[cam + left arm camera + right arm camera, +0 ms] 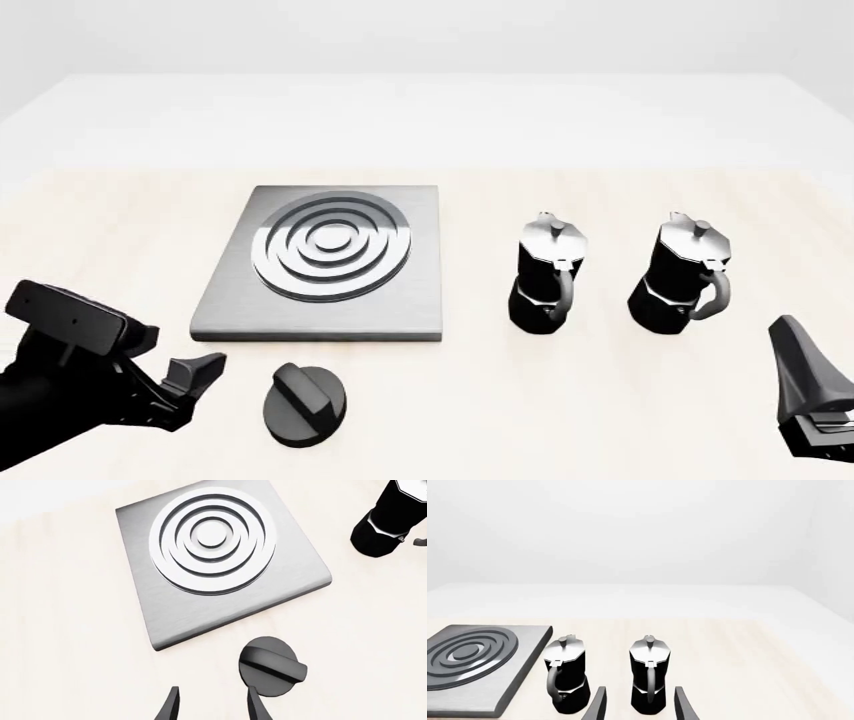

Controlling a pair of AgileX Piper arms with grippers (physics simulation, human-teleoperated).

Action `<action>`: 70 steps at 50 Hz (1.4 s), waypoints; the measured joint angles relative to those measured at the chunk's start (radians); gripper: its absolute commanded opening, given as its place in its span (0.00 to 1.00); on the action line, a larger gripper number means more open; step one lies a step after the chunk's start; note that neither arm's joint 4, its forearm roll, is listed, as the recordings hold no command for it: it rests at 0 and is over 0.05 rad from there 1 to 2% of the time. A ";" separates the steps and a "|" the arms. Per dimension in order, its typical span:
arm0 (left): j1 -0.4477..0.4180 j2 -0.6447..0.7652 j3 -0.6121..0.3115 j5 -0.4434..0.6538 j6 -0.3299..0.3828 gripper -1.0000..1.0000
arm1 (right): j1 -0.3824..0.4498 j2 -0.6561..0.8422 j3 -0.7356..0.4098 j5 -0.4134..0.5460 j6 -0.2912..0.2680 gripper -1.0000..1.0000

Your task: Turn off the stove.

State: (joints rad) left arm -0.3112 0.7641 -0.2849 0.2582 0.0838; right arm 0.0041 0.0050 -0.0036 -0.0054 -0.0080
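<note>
The stove (327, 265) is a flat grey metal slab with raised silver rings, left of the table's middle. Its round black knob (304, 402) lies separately on the table in front of the slab, its ridge running diagonally. My left gripper (198, 385) hovers low just left of the knob, open, with nothing between its fingers. In the left wrist view the knob (270, 666) sits just beyond one fingertip, off to the side of the open gripper (212, 707), with the stove (213, 555) farther on. My right gripper (807, 375) stands open at the near right.
Two black-and-silver moka pots (547, 272) (687, 272) stand upright right of the stove. In the right wrist view they (567, 677) (649, 672) are just ahead of the open right gripper (640, 707), the stove's edge (474, 665) beside them.
</note>
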 measured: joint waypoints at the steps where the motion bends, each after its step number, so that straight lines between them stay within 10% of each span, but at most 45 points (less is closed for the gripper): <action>1: -0.002 0.007 0.004 -0.009 -0.006 1.00 | 0.000 0.000 0.000 0.000 0.000 1.00; 70: -0.054 0.575 0.058 -0.555 -0.088 1.00 | 0.003 0.006 0.001 -0.004 0.000 1.00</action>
State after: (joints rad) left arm -0.3655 1.3388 -0.2270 -0.2971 -0.0038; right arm 0.0068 0.0110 -0.0029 -0.0091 -0.0083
